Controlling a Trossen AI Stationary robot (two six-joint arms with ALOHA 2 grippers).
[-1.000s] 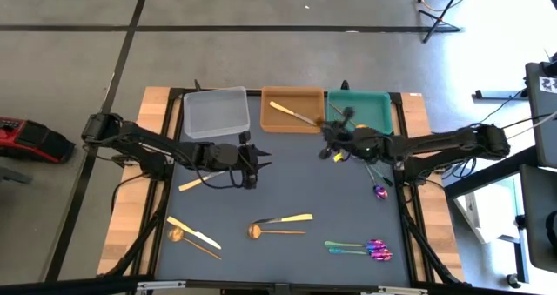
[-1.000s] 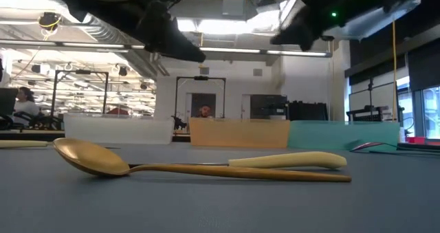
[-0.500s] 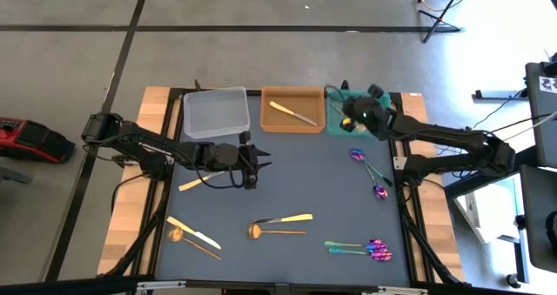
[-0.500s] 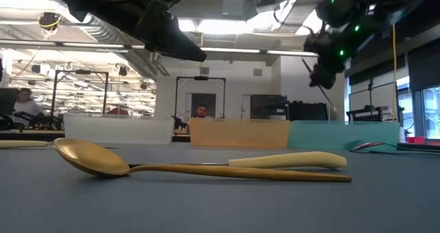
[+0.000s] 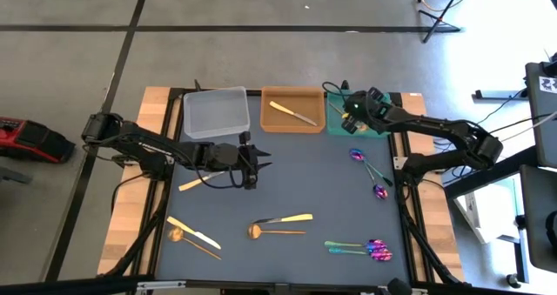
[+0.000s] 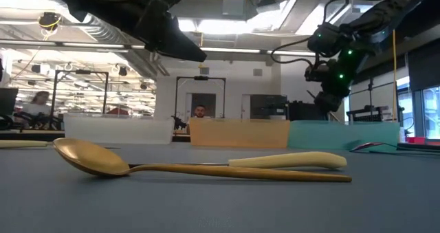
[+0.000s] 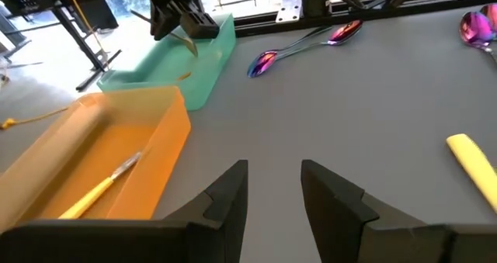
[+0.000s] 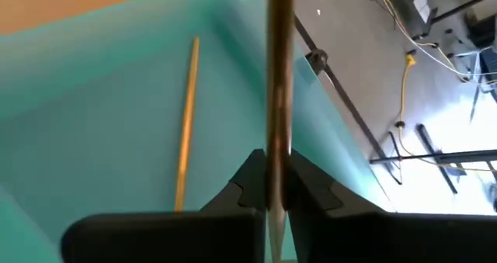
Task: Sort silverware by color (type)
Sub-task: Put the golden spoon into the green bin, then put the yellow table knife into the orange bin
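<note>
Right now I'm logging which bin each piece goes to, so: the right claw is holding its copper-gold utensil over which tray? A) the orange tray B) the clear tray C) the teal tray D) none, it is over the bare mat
C: the right claw is shut on a copper-gold utensil directly above the teal tray, which already holds another one.
</note>
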